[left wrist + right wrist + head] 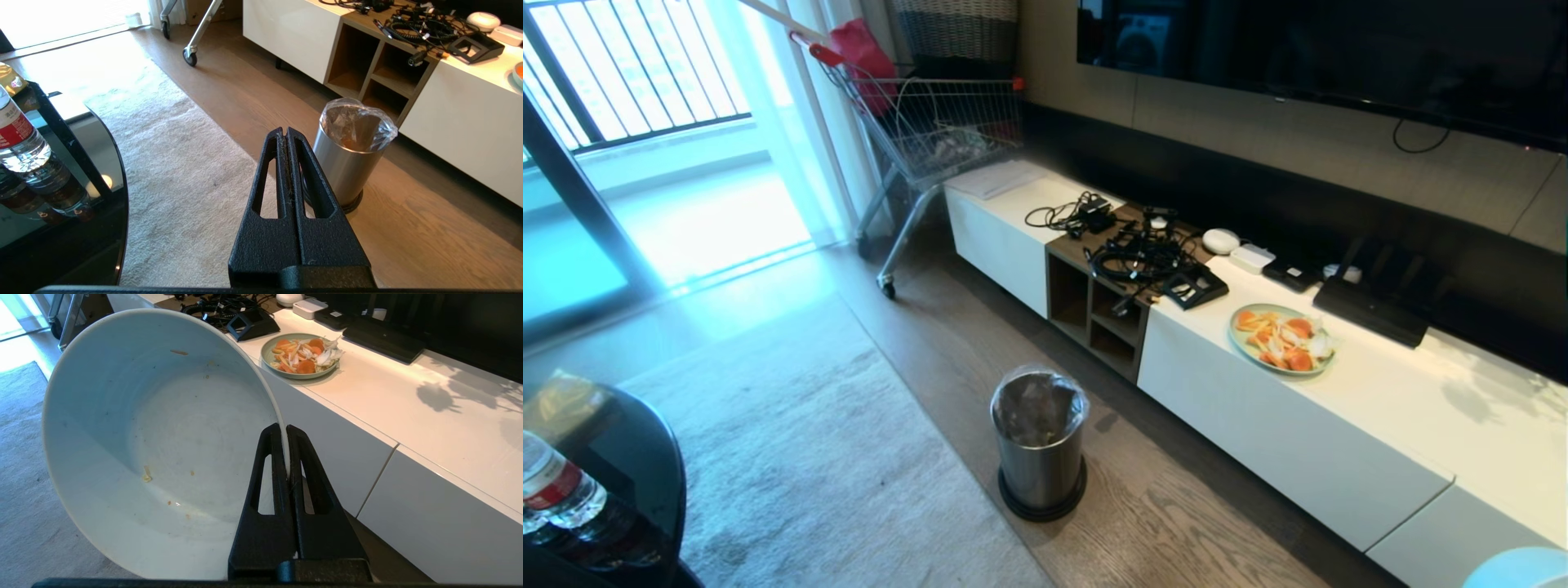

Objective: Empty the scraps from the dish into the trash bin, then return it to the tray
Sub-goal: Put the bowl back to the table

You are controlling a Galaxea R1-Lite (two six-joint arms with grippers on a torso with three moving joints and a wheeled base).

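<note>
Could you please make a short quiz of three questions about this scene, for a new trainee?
1. True or false: the right gripper is shut on the rim of the white bowl.
2. What is left inside the bowl?
A. a full heap of carrot slices
B. only a few small crumbs
C. water
3. Where does the pale-green plate of orange and yellow pieces stand?

Key
1. True.
2. B.
3. On the white TV cabinet, beside the black cables. The trash bin stands on the floor in front of that cabinet; the left gripper is shut and holds nothing.
</note>
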